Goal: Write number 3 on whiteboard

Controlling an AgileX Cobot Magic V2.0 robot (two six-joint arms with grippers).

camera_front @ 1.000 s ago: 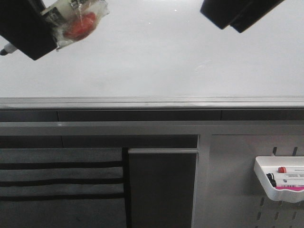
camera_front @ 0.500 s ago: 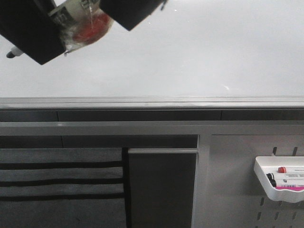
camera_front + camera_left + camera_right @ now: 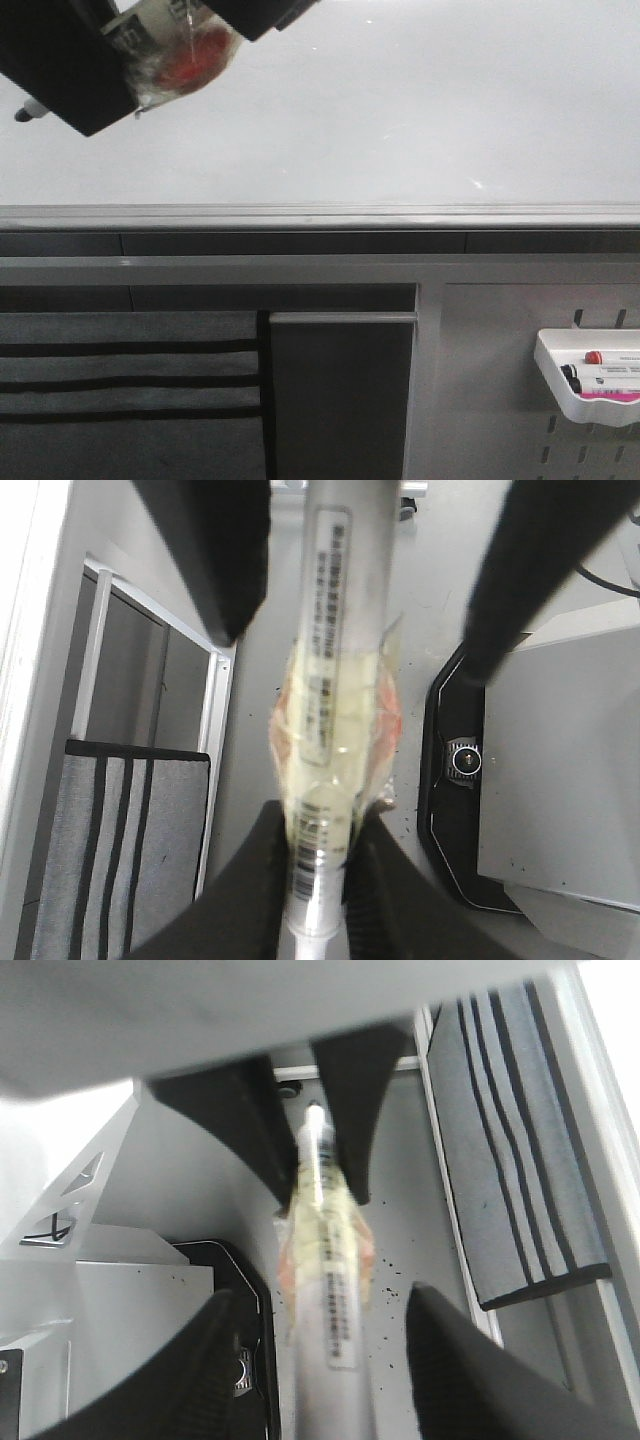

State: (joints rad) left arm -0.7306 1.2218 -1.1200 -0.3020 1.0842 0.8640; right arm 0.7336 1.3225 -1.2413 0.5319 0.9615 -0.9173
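The whiteboard [image 3: 400, 110] fills the top of the front view, and no number 3 shows on it. My left gripper [image 3: 65, 70] at the top left is shut on a marker [image 3: 180, 55] wrapped in clear tape with a red patch. Its dark tip [image 3: 22, 113] points left above the board. The left wrist view shows my left gripper [image 3: 318, 880] clamped on the marker barrel [image 3: 335, 630]. My right gripper [image 3: 255, 15] is right beside it. In the right wrist view my right gripper [image 3: 330, 1370] is open, its fingers on either side of the marker [image 3: 325, 1260] with gaps.
A grey metal edge strip [image 3: 320, 215] runs along the board's near side. Below it are a striped grey cloth [image 3: 120, 380] and a perforated grey panel [image 3: 500, 400] with a white tray [image 3: 595, 385] of markers.
My right gripper has swung from the top right across to the left, up against the left gripper and the marker. The left gripper with the marker shifted slightly down and right.
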